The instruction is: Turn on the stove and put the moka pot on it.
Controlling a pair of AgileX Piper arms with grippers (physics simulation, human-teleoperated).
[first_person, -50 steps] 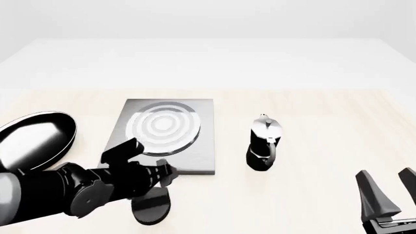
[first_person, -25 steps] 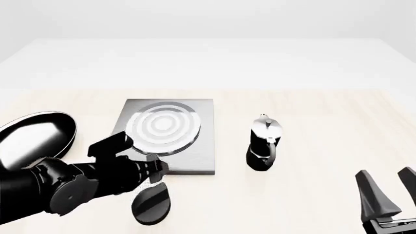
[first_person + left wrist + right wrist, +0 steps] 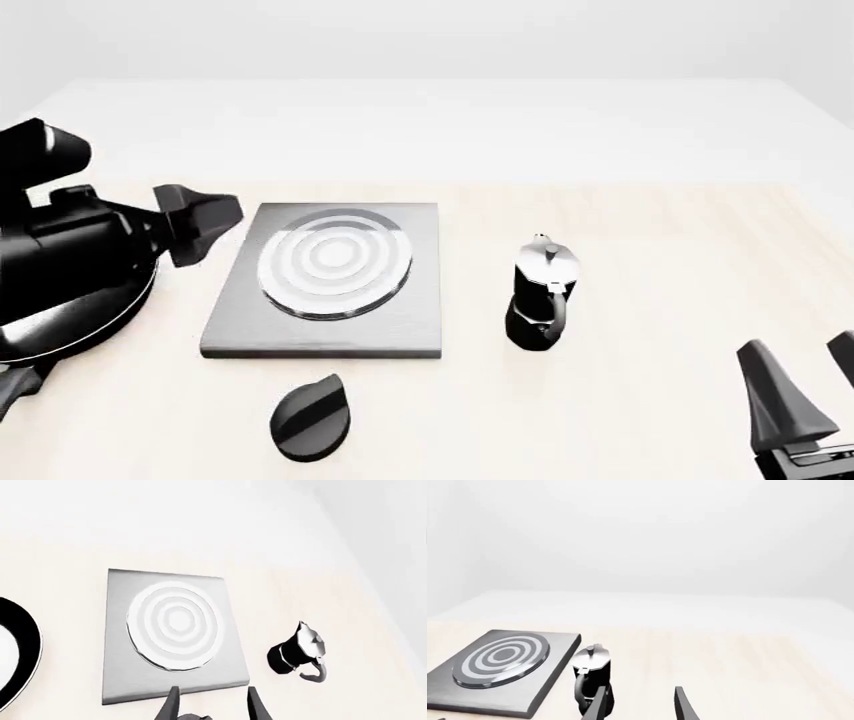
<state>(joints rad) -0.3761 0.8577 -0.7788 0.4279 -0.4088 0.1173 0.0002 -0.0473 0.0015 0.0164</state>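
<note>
The stove point(image 3: 327, 280) is a flat grey slab with a silver ring burner, left of centre. Its separate black oval knob point(image 3: 311, 418) lies on the table in front of the slab, uncovered. The moka pot point(image 3: 542, 295) stands upright on the table to the right of the slab. My left gripper point(image 3: 207, 222) is raised at the slab's left and is open and empty. In the left wrist view its fingertips point(image 3: 213, 707) frame the slab's near edge point(image 3: 170, 635), with the pot point(image 3: 297, 652) to one side. My right gripper point(image 3: 801, 400) is open and empty at the front right, with the pot point(image 3: 590, 677) ahead of it.
A shiny black frying pan point(image 3: 80, 315) lies left of the stove, largely under my left arm; its rim shows in the left wrist view point(image 3: 17, 655). The stove also shows in the right wrist view point(image 3: 500, 667). Bare light wood lies between the pot and my right gripper.
My left arm has pulled away from the knob, rising and swinging back to the left over the frying pan. The knob is now fully uncovered. The right arm has hardly moved.
</note>
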